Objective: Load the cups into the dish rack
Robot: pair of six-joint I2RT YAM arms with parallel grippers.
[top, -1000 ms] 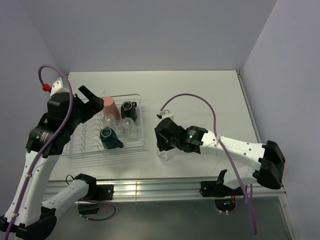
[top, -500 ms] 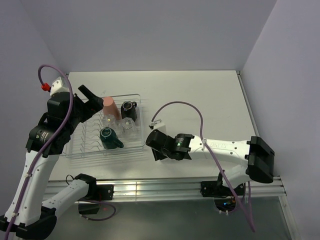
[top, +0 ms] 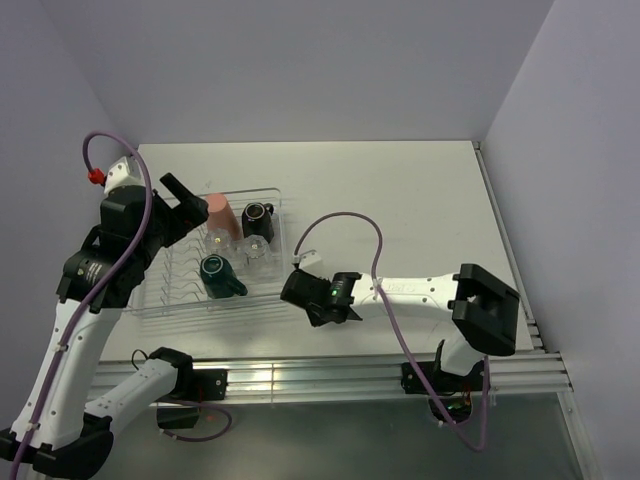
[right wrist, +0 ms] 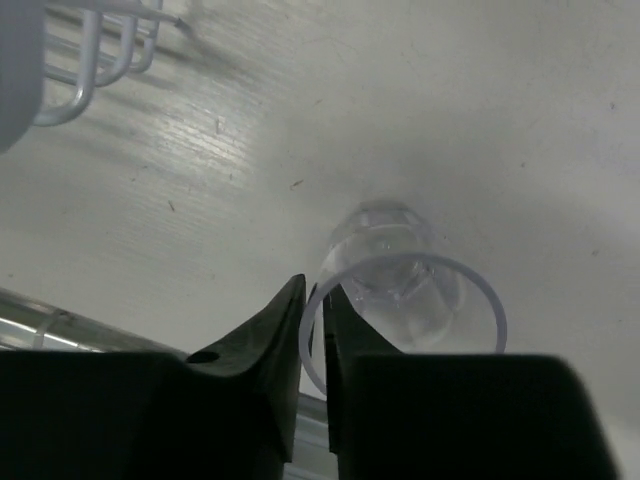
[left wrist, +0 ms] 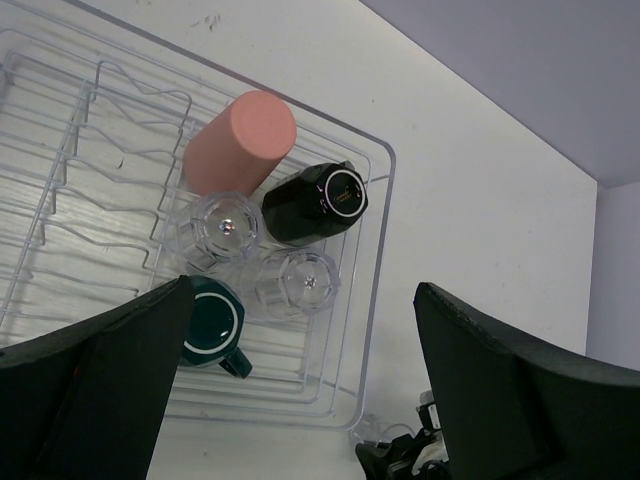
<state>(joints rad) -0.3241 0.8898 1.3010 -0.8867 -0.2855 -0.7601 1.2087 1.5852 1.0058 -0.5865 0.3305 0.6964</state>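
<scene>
Since the last tumbler [right wrist: 400, 290] is outside the rack [left wrist: 384, 220], just off its near-right corner, the coming move is short: up, then left and a bit far.

Right claw [right wrist: 312, 305] is clamped on the tumbler's rim, one finger inside and one outside. The tumbler's axis is roughly upright, mouth toward the wrist, base down. Can't tell if the base touches the table [top: 420, 200]. The rack corner shows at upper left in the right wrist view, so the rack lies left of this claw.

Right half of the rack holds the salmon cup [left wrist: 240, 140], black mug [left wrist: 315, 205], green mug [left wrist: 210, 325] and two clear cups [left wrist: 225, 225]. Best free spot, my call: the near-right corner, right of the green mug. It's the closest to the right claw.

Left claw [top: 183, 197] hangs spread wide, holding nothing, above the rack's far-left. It's well apart from the tumbler, so this is the right arm's job.

Risks: the rim has to be cleared first, and with an off-centre pinch the cup may swing.
</scene>
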